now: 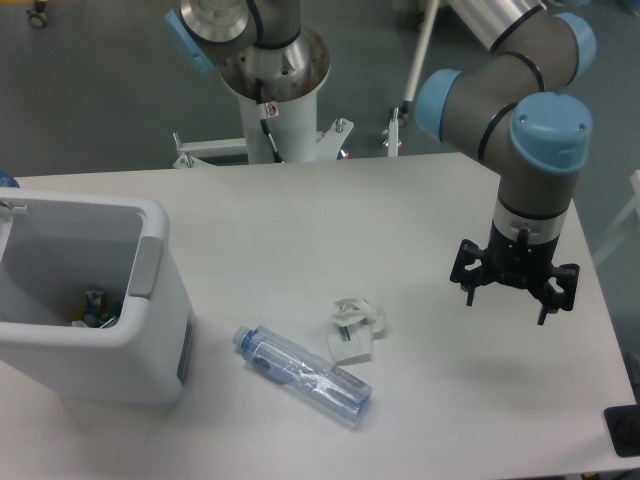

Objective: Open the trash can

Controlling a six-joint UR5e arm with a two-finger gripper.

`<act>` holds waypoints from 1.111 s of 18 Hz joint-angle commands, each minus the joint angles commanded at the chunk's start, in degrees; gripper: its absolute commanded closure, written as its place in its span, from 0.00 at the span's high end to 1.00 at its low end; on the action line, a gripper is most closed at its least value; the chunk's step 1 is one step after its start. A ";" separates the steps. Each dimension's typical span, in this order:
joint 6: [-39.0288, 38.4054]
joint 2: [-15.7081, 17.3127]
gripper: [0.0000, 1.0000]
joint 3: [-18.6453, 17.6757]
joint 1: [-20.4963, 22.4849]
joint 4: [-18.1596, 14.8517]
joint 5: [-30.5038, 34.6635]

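Note:
The trash can (150, 360) is a large white boxy bin at the left edge of the table. Its top stands open, and small bits of rubbish lie at its bottom. A grey rectangular push-button (146, 268) sits on its right rim. My gripper (512, 305) hangs open above the right side of the table, far from the bin, with nothing between its fingers. The bin's lid is not in view.
A clear plastic bottle (303, 373) with a blue cap lies on its side near the table's front. A crumpled white scrap (353, 327) lies just behind it. A dark object (623, 430) sits at the front right corner.

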 joint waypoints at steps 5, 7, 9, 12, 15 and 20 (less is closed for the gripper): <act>2.20 -0.79 1.00 2.03 -0.97 -5.64 2.11; 2.29 -0.88 1.00 2.03 -0.97 -5.99 2.72; 2.37 -1.05 1.00 1.68 -1.14 -5.99 4.48; 2.64 -1.84 1.00 1.41 -2.37 -5.90 6.33; 2.64 -2.02 1.00 1.24 -2.99 -5.73 7.12; 2.64 -2.02 1.00 1.06 -3.17 -5.46 7.12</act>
